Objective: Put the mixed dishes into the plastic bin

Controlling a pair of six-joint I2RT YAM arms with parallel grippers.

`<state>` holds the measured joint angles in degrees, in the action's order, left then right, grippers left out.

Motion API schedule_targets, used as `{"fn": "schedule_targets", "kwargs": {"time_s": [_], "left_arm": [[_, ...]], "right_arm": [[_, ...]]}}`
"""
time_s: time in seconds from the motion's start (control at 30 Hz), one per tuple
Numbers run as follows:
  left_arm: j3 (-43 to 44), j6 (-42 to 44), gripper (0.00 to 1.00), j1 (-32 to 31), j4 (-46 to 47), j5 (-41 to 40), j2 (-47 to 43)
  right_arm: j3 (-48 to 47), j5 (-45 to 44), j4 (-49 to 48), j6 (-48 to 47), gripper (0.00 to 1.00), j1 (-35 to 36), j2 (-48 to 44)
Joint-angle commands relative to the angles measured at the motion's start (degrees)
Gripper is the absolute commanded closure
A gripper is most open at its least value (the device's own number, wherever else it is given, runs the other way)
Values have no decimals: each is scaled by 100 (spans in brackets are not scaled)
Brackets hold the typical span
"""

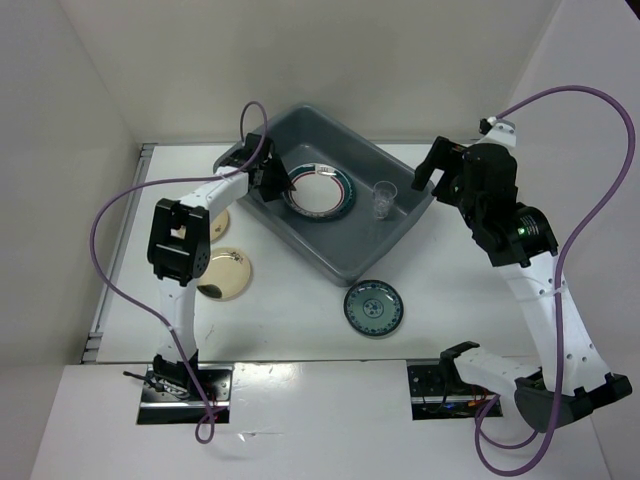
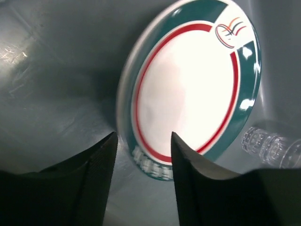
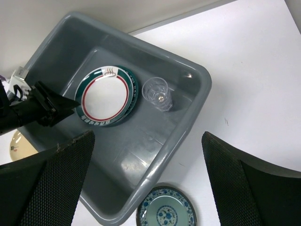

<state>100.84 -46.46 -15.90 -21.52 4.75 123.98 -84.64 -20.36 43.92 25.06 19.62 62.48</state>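
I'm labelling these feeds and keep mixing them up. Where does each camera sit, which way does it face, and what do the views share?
Top external: fixed above and behind the robot, looking down on the table; left arm and right arm show.
Left wrist: inside the plastic bin, facing the red-and-green-rimmed plate; its open left gripper shows.
Right wrist: high over the bin, looking down; the open right gripper frames it, left gripper visible too.
Shared: all three show bin, plate and clear cup.
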Motion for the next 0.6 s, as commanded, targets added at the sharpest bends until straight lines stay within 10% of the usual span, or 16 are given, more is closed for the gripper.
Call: {"fn": "schedule_targets", "kwargs": {"time_s": [0.0,0.4,0.57], "left_arm": [[-72,75,43,-18,192,8,65],[498,75,32,-18,183,290,-760],[332,436,31,87,-71,-1255,-2525]], "right_arm": [[53,-135,99,25,1,-28,-113],[492,1824,152,-537,1,-28,-421],[720,1878,99,-537,1,-28,-605]]}}
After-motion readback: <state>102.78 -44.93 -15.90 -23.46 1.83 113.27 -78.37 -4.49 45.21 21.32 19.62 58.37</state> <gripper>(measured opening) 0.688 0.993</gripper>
